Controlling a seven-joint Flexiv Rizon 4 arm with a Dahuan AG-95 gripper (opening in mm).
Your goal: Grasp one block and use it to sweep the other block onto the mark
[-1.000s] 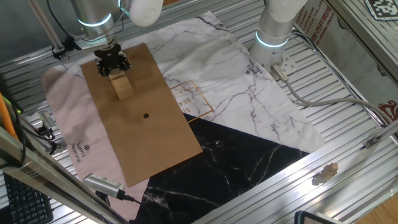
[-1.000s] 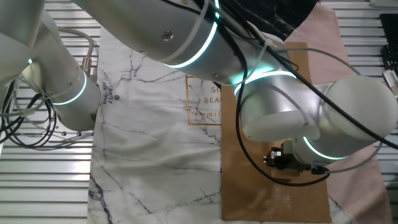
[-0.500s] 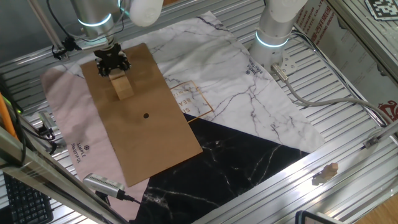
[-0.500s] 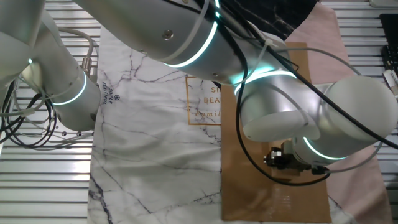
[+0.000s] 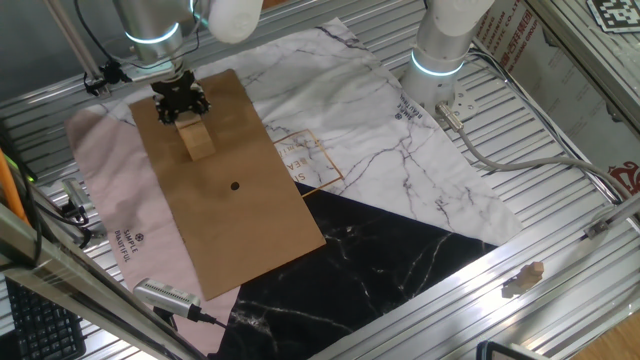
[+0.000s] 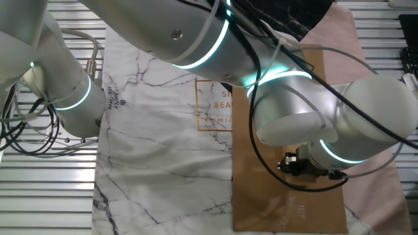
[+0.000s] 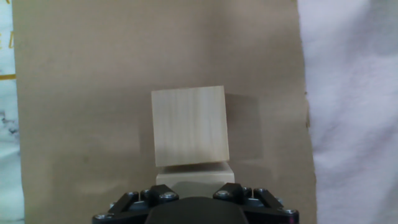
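Observation:
In the hand view a pale wooden block [image 7: 189, 124] lies on the brown paper sheet [image 7: 81, 93]. A second wooden block [image 7: 194, 173] sits right behind it, touching it, between my jaws. My gripper [image 7: 194, 194] is shut on this second block. In one fixed view the gripper [image 5: 181, 101] stands at the far end of the sheet with the blocks [image 5: 197, 138] in a line just in front of it. The mark [image 5: 235, 185], a small black dot, lies further down the sheet, apart from the blocks. In the other fixed view my arm hides the blocks and the mark.
The brown sheet [image 5: 250, 230] lies over a pink cloth [image 5: 100, 200] and beside a white marble sheet [image 5: 400, 160] with an orange square outline [image 5: 310, 160]. A black marble sheet [image 5: 390, 270] lies nearer. A second robot base [image 5: 440, 50] stands at the back right.
The gripper and both blocks stay where they were. Only the arm's elbow shifts slightly in the other fixed view.

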